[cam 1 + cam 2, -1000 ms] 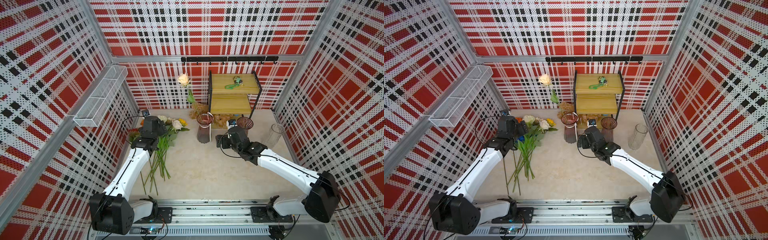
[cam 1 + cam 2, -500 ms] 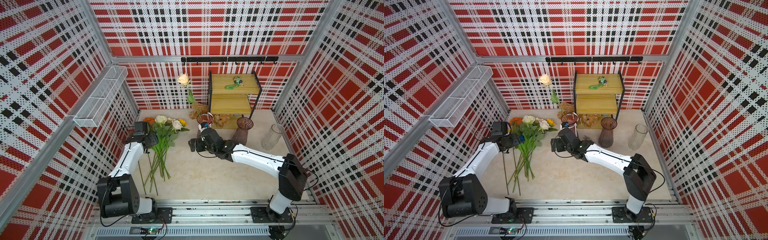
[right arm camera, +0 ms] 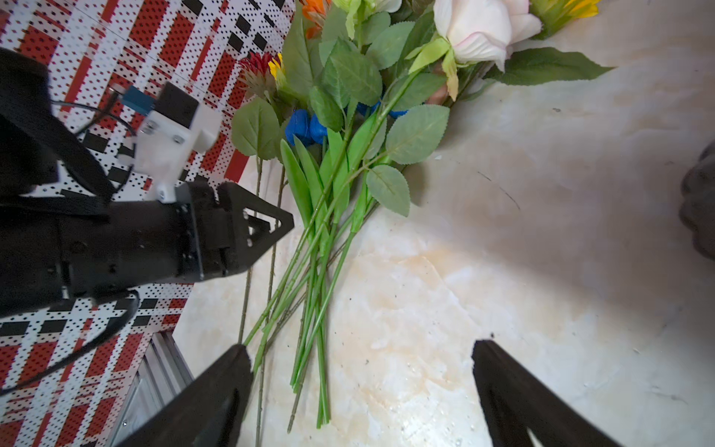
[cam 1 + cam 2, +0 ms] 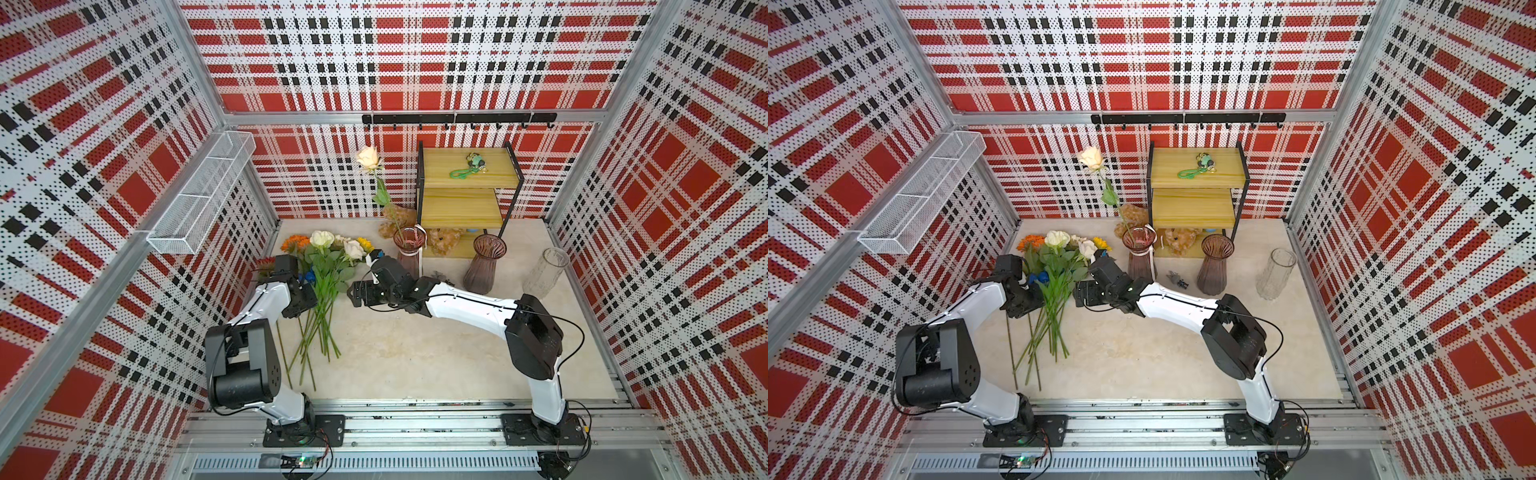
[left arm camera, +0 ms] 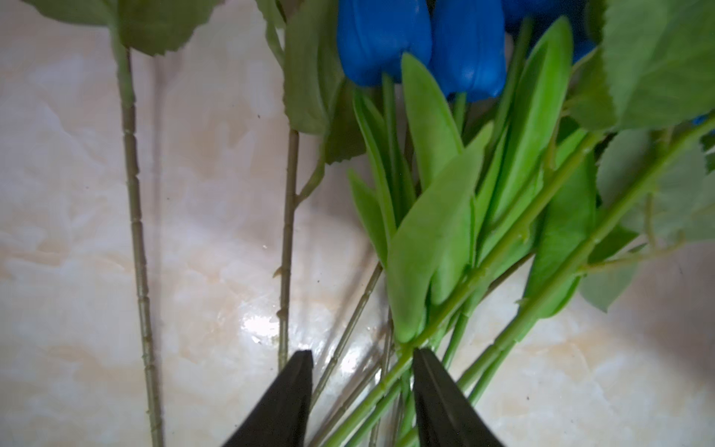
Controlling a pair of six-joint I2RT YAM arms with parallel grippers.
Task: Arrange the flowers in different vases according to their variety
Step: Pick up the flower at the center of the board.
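One bunch, both top views: flowers (image 4: pixel 328 286), with cream roses, orange and yellow heads, blue tulips (image 4: pixel 1040 276) and long green stems, lie at 9 o'clock on the worktop (image 4: pixel 415 353).
Vases: purple vase (image 4: pixel 409 253) holding one rose (image 4: pixel 368 157) at 12; second purple vase (image 4: pixel 484 266), clear vase (image 4: pixel 544 276) toward 2; shelf (image 4: pixel 465 208) behind.
Left wrist: left claw (image 5: pixel 363 360) half-parted, straddling thin stems.
Right wrist: right claw (image 3: pixel 360 348) released, empty, beside the bunch.
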